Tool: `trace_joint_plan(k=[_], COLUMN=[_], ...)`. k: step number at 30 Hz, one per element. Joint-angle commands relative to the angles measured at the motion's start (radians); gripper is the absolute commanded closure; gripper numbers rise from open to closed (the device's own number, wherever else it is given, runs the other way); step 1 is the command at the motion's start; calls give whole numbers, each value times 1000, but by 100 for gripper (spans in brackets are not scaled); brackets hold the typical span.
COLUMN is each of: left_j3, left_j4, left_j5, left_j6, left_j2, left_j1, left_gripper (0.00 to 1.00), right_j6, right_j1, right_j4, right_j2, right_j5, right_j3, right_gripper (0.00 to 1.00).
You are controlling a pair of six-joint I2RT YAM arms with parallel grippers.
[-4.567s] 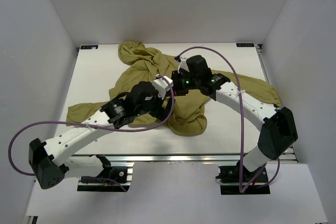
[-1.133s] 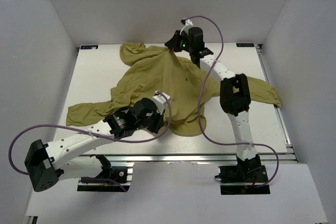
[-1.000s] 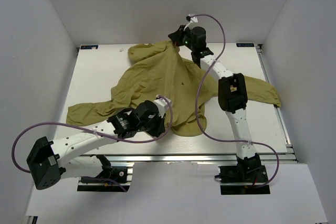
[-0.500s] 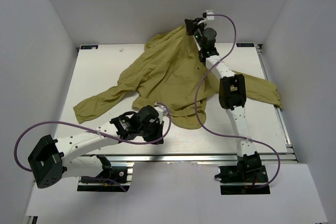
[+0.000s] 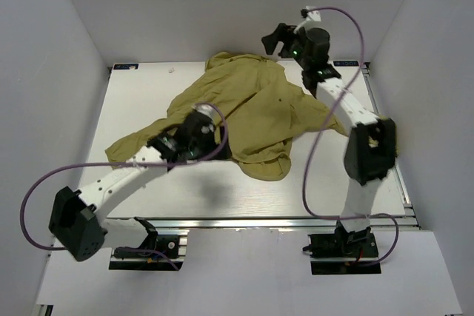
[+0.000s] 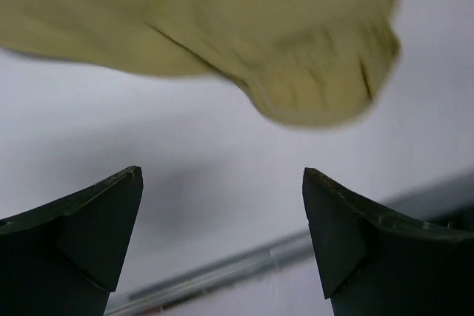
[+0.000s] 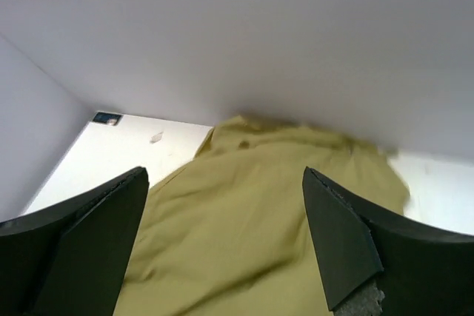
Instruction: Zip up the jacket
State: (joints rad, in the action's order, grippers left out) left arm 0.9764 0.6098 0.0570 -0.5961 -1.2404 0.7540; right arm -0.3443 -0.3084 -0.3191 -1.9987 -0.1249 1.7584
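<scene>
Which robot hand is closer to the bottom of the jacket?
Left. The left gripper hovers open near the jacket hem; the right gripper is raised past the jacket's far end.

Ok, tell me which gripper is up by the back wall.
The right gripper, open above the far end of the jacket; the left gripper hangs open by the near hem.

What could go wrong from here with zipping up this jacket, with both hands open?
1. The left hand and right hand are open and empty, and no zipper shows on the wrinkled jacket, so the next grasp may pinch only loose cloth.
2. The jacket's far end is bunched at the back edge of the table. The right hand hovers there, close to the wall, and could bump it on descent.
</scene>
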Motion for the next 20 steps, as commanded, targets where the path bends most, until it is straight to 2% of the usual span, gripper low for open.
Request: trace_joint_plan(k=[1,4,5,7,10,14,20], left_j3=[118,247,312,346,404,401,372], left_j4=[57,123,128,87,111,110,84], left_j5=[50,217,231,149,116,165,152], left_j6=[-21,-40,-44,-16,-19,-7,-1], left_j2=[-65,-140,-155,-162,-191,-177,-125], left_j1=[-264,-353,-408,-481,-626,-645,-651], left_gripper=[2,2,2,2,2,2,2], right_j6=[-70,-110,-126,-148,-139,-133,-117], right_j1=[5,5,5,5,5,6,5], right_j4=[257,317,356,463,610,658,635], right_j2=[284,460,562,652,806,917,1017], right_j5=[118,215,231,278,321,393,390], right_j3=[-268,-491,-599,-667,-723,-786,-826], right_gripper=[11,11,11,11,11,10,11])
